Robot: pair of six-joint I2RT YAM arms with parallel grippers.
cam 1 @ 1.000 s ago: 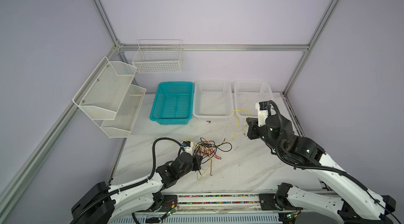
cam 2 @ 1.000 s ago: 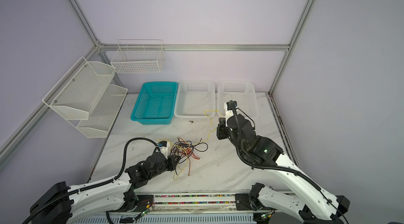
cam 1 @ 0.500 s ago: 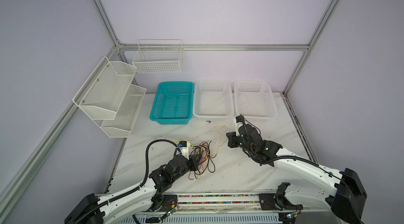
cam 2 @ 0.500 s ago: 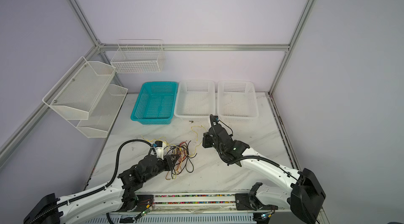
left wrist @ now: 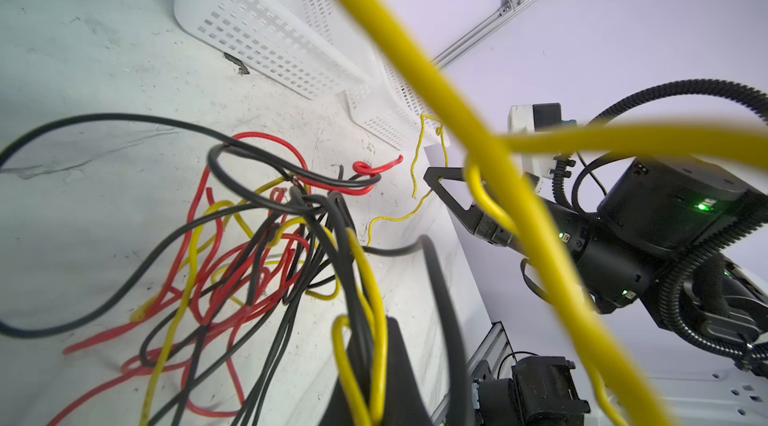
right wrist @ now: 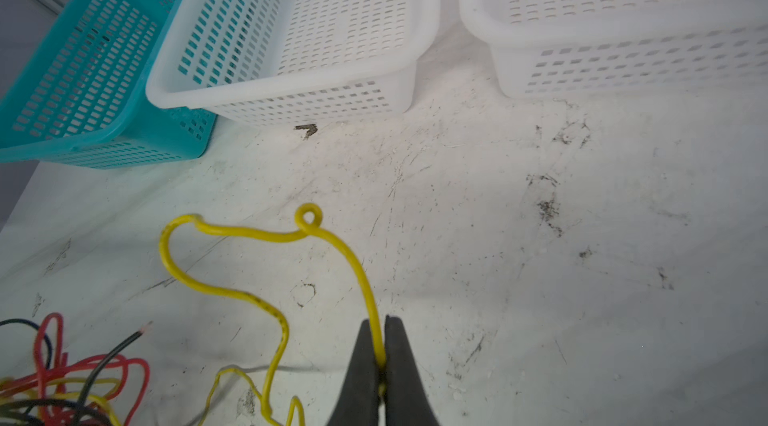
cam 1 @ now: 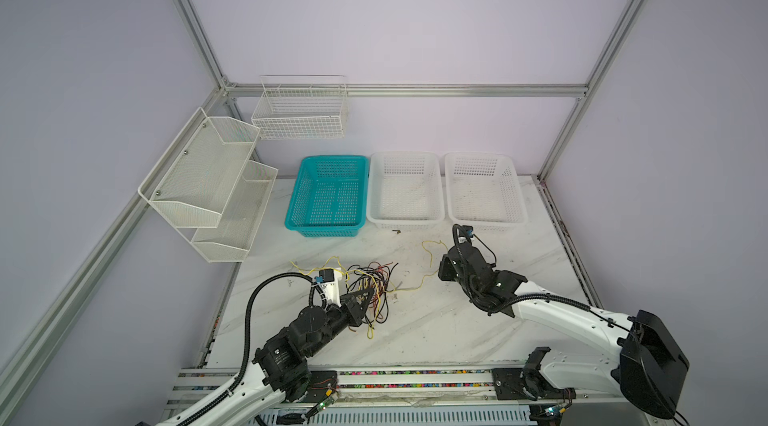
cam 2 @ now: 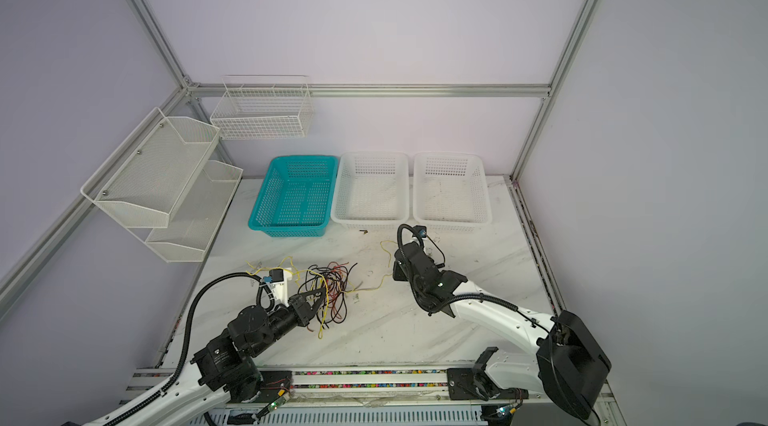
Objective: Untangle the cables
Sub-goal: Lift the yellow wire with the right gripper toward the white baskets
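While both end effectors are closed on wire, the step in hand looks like drawing one yellow strand out of the knot. Nearest the front rail, the left end effector (cam 1: 365, 294) sits shut inside the cable tangle (cam 1: 376, 280). The left wrist view shows yellow and black strands pinched at its fingers, so it probably serves as the anchor.

From the tangle, the yellow cable (right wrist: 249, 233) runs out toward 3 o'clock in both top views, lying slack in loose curves on the surface (cam 1: 436, 328). The right end effector (right wrist: 382, 361) is clamped narrow on that cable; where its free end lies cannot be told.

To do this well, the left side should hold steady while the right draws low and slowly toward 3 or 4 o'clock. If the whole tangle starts to drag, it would be better to ease off than to tighten a knot.

Room is best at 3 to 5 o'clock of the right end effector, where bare surface reaches the side rail. At 12 o'clock the two white baskets (cam 1: 405, 218) stand near, with a small dark scrap (cam 1: 397, 231) before them. The teal basket (cam 1: 328, 226) lies at 11 o'clock of the tangle. The wall racks (cam 1: 208, 170) hang farther off at 10 o'clock, well apart.
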